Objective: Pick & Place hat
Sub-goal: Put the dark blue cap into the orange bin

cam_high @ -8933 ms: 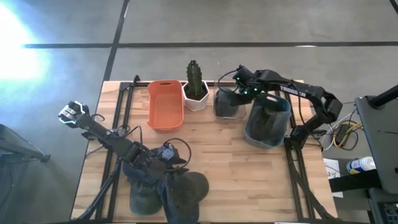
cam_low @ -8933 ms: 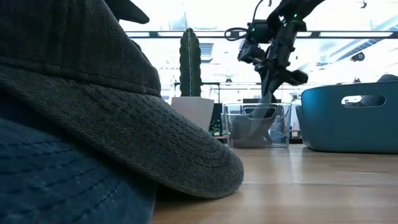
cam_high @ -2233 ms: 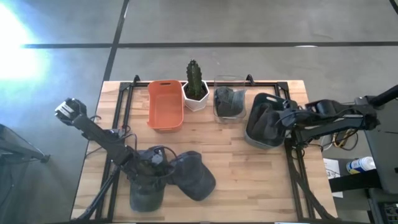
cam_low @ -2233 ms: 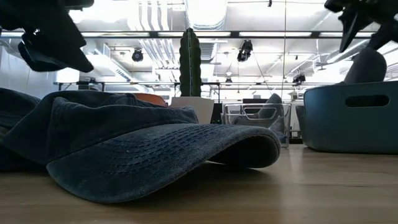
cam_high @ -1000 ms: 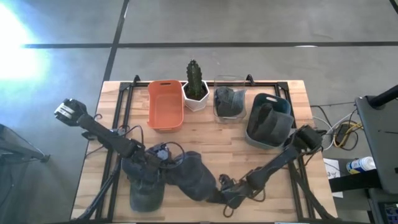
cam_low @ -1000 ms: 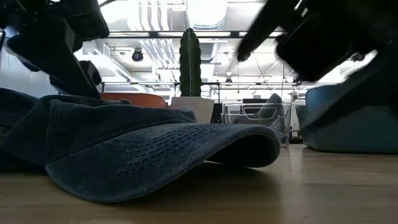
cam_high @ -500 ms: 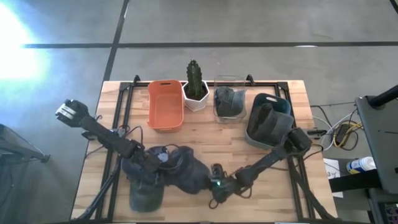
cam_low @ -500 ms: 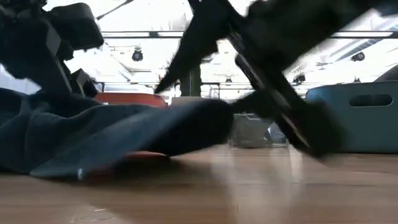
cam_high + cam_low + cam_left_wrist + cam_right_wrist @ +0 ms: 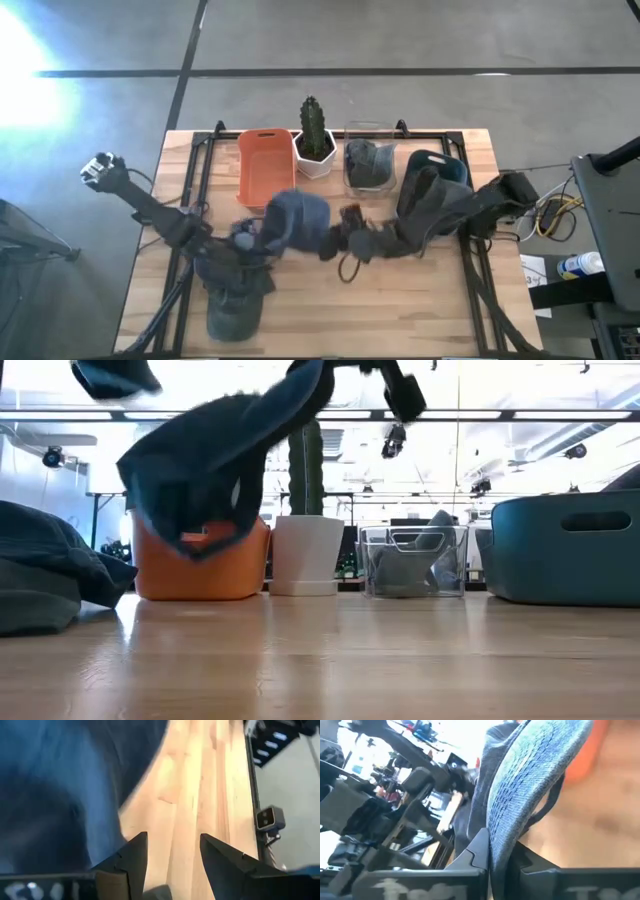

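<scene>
Wooden table (image 9: 330, 300) across the middle of the high view, with 2 dark arms reaching in from the left and right sides.

Teal bin (image 9: 432, 192) at the far right, with a dark hat standing in it; teal wall also visible at the right edge of the low view (image 9: 565, 550).

Orange tray (image 9: 266, 165) at the far left-centre, seen in the low view (image 9: 200, 565) behind the hanging cloth.

Pile of dark hats (image 9: 235, 295) at the near left, partly under the left arm; edge of it at the left of the low view (image 9: 45, 575).

Blue denim hat (image 9: 297, 220) lifted off the table, near the middle, just near of the orange tray; hanging in the air in the low view (image 9: 215, 455), blurred. Brim pinched edge-on in the right wrist view (image 9: 530, 785).

Clear box (image 9: 370, 165) at the far centre with another dark hat inside, between the pot and the teal bin.

Cactus in a white pot (image 9: 315, 140) between the orange tray and the clear box.

Right gripper (image 9: 335, 238) over the table centre, clamped tight on the brim of the blue denim hat.

Left gripper (image 9: 243, 240) above the pile at the left, fingers (image 9: 131, 857) spread apart, nothing between them.
</scene>
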